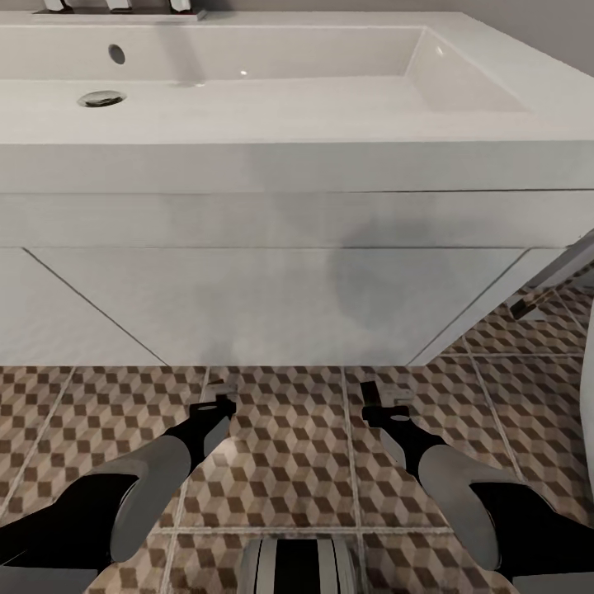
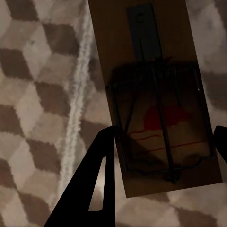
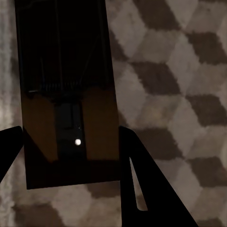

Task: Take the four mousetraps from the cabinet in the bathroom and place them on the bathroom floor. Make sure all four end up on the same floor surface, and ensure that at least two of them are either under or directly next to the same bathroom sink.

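Wooden mousetraps, one clamped in each hand, left (image 2: pixel 163 101) and right (image 3: pixel 66 94), hang low over the bathroom floor (image 1: pixel 280 462) before the bathroom sink (image 1: pixel 247 74), apparently for set-down there.

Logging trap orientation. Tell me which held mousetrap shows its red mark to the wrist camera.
The mousetrap between the left gripper's fingers: red mark visible under its wire. The right gripper's mousetrap looks dark, no red showing.
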